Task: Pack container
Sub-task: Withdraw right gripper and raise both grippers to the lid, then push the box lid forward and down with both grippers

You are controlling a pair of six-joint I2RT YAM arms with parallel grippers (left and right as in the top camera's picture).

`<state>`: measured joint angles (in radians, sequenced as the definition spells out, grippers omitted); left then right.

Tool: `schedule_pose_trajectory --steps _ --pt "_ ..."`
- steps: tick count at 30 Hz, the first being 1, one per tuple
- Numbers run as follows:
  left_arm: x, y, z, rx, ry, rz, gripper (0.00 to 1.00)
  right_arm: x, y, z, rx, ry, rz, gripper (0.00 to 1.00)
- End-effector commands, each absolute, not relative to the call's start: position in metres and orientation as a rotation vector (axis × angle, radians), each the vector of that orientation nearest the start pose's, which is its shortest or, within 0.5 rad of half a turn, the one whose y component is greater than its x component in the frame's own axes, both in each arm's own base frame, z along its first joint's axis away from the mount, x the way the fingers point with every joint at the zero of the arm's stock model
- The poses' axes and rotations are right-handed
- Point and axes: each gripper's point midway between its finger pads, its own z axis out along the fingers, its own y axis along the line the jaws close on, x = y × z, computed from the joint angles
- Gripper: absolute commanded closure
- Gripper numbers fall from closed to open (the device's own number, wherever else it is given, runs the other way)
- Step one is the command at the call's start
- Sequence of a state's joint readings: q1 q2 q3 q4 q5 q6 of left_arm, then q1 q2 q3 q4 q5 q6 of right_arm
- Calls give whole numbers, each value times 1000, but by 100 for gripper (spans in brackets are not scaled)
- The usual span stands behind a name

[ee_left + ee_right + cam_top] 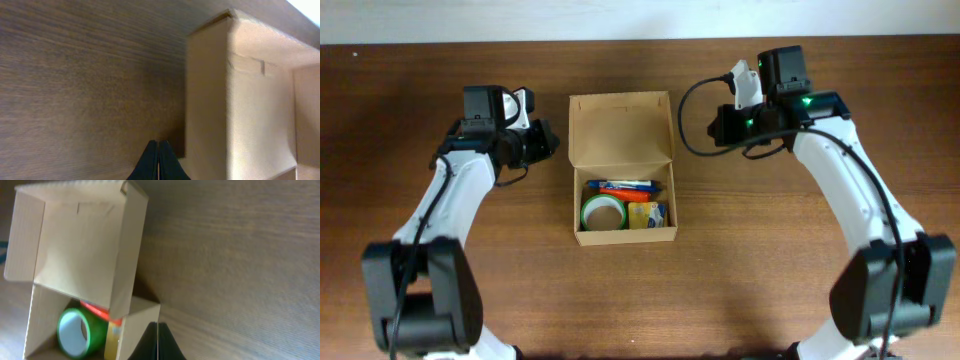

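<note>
**Lid Open, Both Grippers Shut Beside It**

The container [620,130] sat at the middle of the table [770,260], its flap lid thrown back on the far side. Inside lay a green tape roll [603,212], pens [620,186] and a yellow item [648,215]. The left gripper [548,140] had its fingers pressed together, empty, just beside the lid's left edge. The right gripper [713,127] was likewise closed on nothing, near the right edge but apart from it.

With the contents in, the step looked to be folding the lid down. Done well, one closed fingertip would slip behind the flap and sweep it forward about the hinge while the other arm braced the box wall against sliding. The side tabs needed guiding inside the walls, not crushed.
</note>
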<state>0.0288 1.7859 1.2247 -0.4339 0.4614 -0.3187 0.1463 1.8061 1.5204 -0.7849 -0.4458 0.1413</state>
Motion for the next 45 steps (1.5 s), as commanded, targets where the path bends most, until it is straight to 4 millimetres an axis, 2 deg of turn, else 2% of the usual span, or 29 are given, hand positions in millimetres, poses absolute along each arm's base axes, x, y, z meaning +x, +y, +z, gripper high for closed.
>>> schedule_pose_trajectory --steps 1,8,11,15,20,26,29,32,36,42,45 --pt "457 -69 92 -373 2536 -812 98 438 147 146 -183 2612 833 96" --pt "478 -88 72 -353 2542 -996 98 462 159 100 -142 2617 942 96" --pt "480 -88 62 -363 2559 -1003 98 466 174 90 -167 2581 1082 96" --pt "482 -89 62 -357 2551 -1004 98 472 182 73 -92 2584 1180 96" --pt "484 -94 65 -353 2540 -1015 98 474 198 75 -142 2531 1273 96" --pt "486 -106 73 -296 2512 -1069 98 468 224 94 -264 2434 1406 96" --pt "486 -110 77 -280 2505 -1091 98 464 228 101 -292 2403 1474 96" --pt "487 -115 87 -244 2482 -1142 99 462 225 110 -305 2368 1537 96" --pt "490 -117 111 -174 2430 -1153 98 459 219 126 -331 2298 1645 96" --pt "486 -118 167 -63 2320 -1114 98 451 217 151 -390 2209 1761 96" --pt "478 -118 197 2 2270 -1086 98 444 219 164 -430 2165 1816 96"
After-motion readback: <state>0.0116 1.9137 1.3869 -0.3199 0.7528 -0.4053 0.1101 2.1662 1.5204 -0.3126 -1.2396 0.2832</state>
